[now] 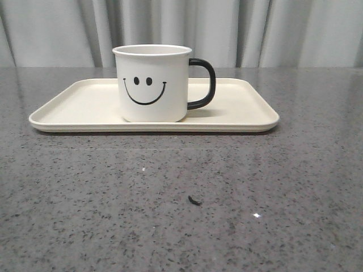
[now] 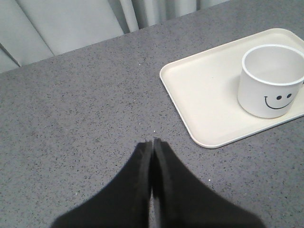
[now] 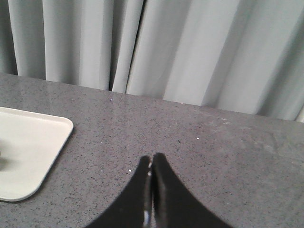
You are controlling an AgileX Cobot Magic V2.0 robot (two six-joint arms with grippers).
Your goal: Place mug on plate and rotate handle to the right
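On the grey speckled table (image 1: 181, 198), you have one plate (image 1: 238, 116), cream, rectangular with rounded corners and a low rim, lying flat with its long side across the front view. Item two: the mug (image 1: 152, 84), white with a black smiley face toward the camera, standing upright on the plate, at the plate's middle from left to right and close to the front rim. Item three: the handle (image 1: 203, 84), a glossy black loop, projecting to the right as the front view shows it. Your left gripper (image 2: 153, 141) sits over bare table near the plate's left end, apart from it; its jaws are pressed together with only a thin seam between them, and nothing is held. Your right gripper (image 3: 152, 156) is likewise closed tight and empty, over bare table beside the plate's right end, which shows as a rounded corner at the edge of its wrist view; the mug itself is out of that view. Neither arm appears in the front view. A small dark fleck (image 1: 194, 200) lies on the table in front of the plate; too small to identify. Status, as a judgement from how things lie: both parts of the task read as complete, the mug set on the plate and the handle pointing right. Nothing further appears to be outstanding beyond confirming that the handle is square to the right.
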